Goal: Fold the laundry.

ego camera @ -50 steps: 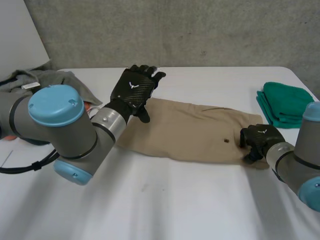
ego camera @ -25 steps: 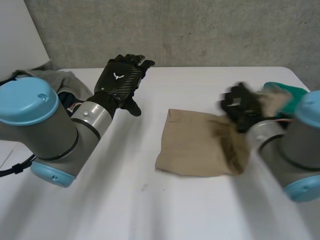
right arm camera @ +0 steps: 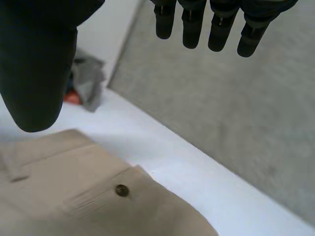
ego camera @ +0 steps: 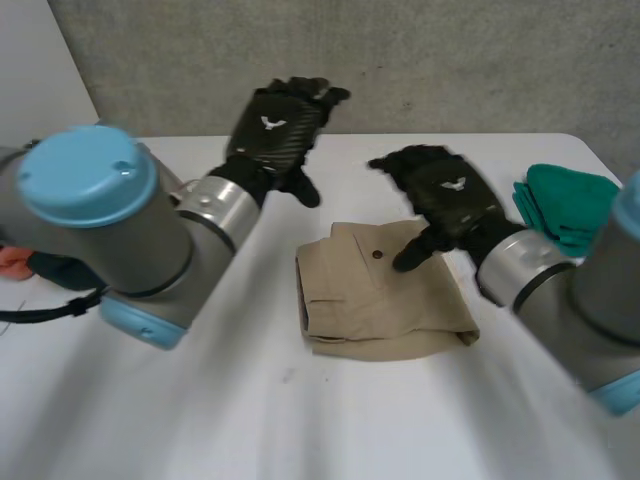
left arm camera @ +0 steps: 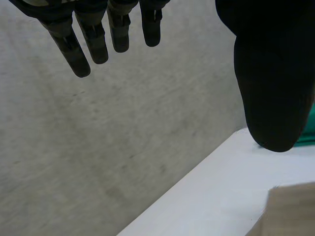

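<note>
A tan pair of trousers [ego camera: 385,300] lies folded over on itself in the middle of the white table [ego camera: 300,420], with a button [right arm camera: 121,190] on its upper layer. My right hand [ego camera: 447,197] hovers open well above the garment's far right part, fingers [right arm camera: 216,29] straight, holding nothing. My left hand [ego camera: 275,130] is raised over the far side of the table, left of the garment and apart from it, open with straight fingers [left arm camera: 96,39]. Past its thumb, a corner of the tan trousers [left arm camera: 291,209] shows.
A folded green cloth [ego camera: 568,205] lies at the table's right edge. A heap of grey clothes [right arm camera: 87,78] with something orange [right arm camera: 72,97] sits at the far left. The grey wall [ego camera: 450,60] stands right behind the table.
My right hand has carried the right end of the trousers over to the left, doubling them, then let go and opened. My left hand has risen a little higher.
</note>
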